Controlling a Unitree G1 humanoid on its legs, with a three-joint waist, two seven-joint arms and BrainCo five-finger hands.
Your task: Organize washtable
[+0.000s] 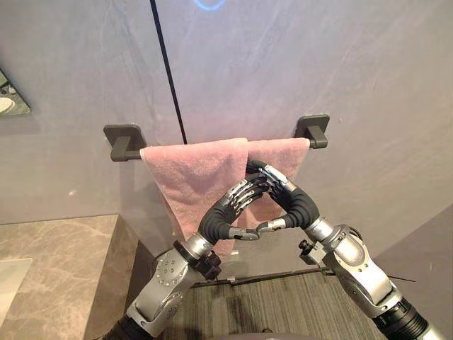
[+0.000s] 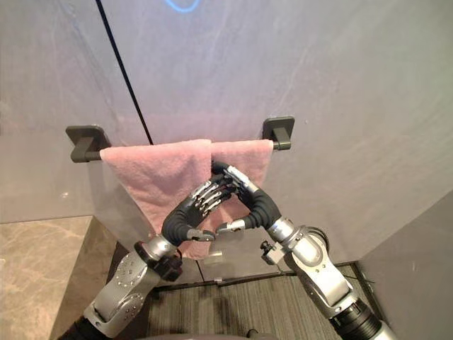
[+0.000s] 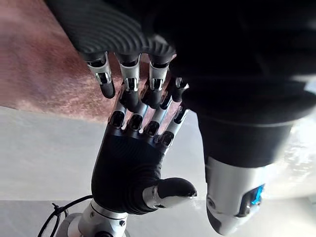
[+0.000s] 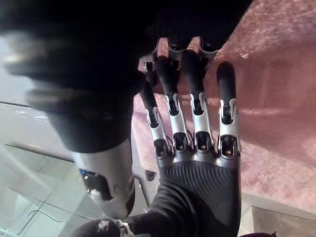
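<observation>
Pink towel hangs between two dark brackets on the far grey wall, unevenly: its left half droops to a point and overlaps the right half. I have the left hand and the right hand meeting in front of it, fingers nearly straight, tips overlapping against the cloth, gripping nothing. I judge this to be the straightening step. Next I'd draw the hands apart sideways, pressing lightly, so the folds level out
</observation>
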